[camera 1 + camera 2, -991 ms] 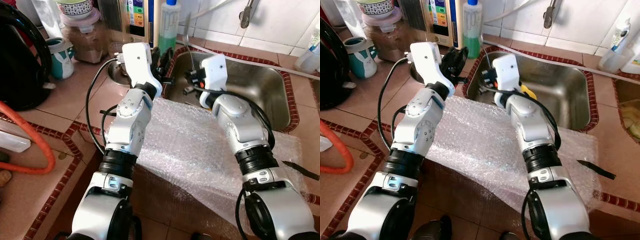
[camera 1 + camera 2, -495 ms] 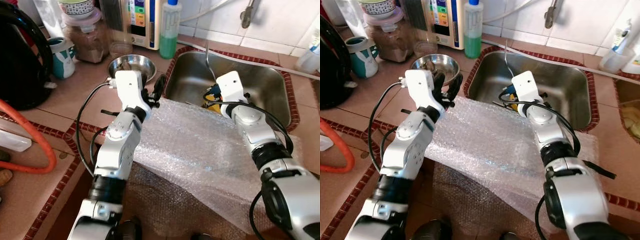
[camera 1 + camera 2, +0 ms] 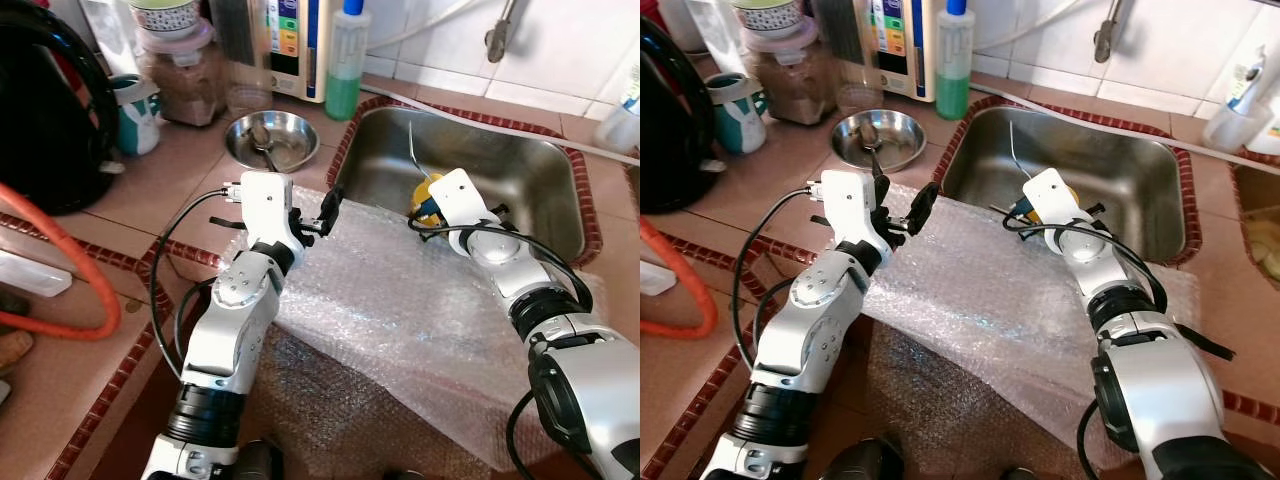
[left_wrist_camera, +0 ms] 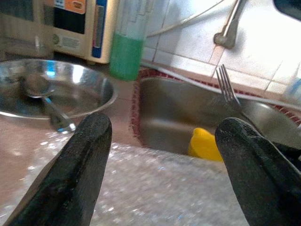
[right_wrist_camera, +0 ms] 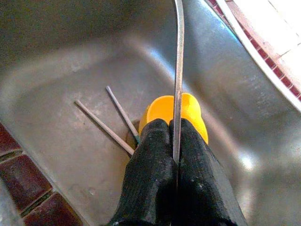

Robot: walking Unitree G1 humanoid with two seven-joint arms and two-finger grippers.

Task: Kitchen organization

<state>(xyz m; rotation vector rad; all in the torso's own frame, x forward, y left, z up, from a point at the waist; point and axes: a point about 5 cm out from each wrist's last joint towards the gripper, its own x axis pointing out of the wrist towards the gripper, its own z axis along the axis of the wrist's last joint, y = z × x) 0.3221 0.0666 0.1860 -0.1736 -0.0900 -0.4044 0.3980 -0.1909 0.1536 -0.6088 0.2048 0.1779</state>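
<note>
Tiled kitchen counter w/ steel sink and a sheet of bubble wrap over the front edge. Head views: you see 2 arms. Left gripper sits over the wrap's far-left corner, fingers spread, nothing in them. Right gripper is at the sink's near rim, clenched on 1 fork w/ tines up. Behind: 1 steel bowl w/ 1 spoon, 1 green soap bottle, 1 mug.

Left wrist view: fork tines clearer, fingertips well apart.

Right wrist view adds what the head cam misses: 1 yellow object on the sink floor under the fingers, plus 2 thin rods beside it.
</note>
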